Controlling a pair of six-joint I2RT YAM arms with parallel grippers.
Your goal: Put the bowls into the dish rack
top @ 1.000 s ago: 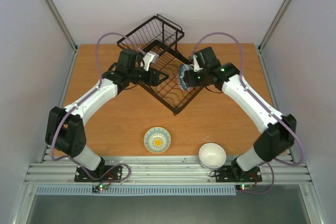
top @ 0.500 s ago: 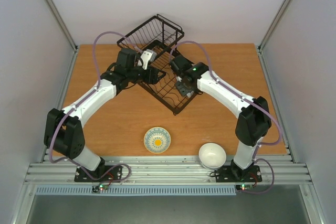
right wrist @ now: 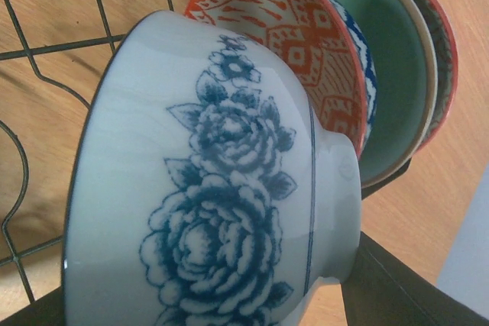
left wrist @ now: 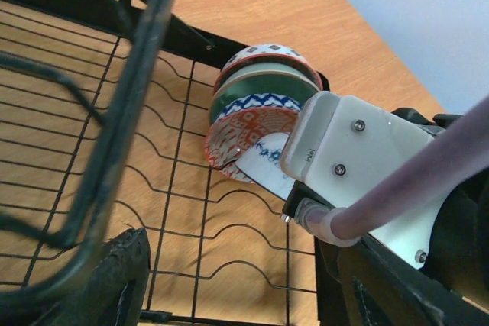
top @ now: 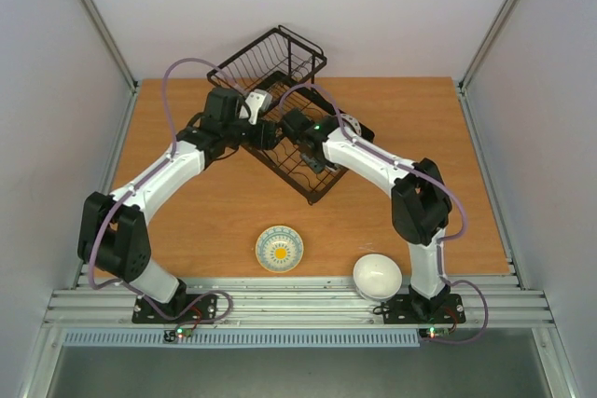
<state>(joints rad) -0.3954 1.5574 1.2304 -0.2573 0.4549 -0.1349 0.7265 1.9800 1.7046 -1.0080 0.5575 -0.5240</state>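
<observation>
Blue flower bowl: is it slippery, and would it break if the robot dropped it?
Probably slippery: the blue flower bowl looks smooth and shiny. Likely breakable, since it looks like glazed ceramic. It's round and tipped on its side, so it might roll if let go.

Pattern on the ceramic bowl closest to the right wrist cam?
Blue flowers and leaves on white; the round ceramic bowl shows best in the right wrist view.
</observation>
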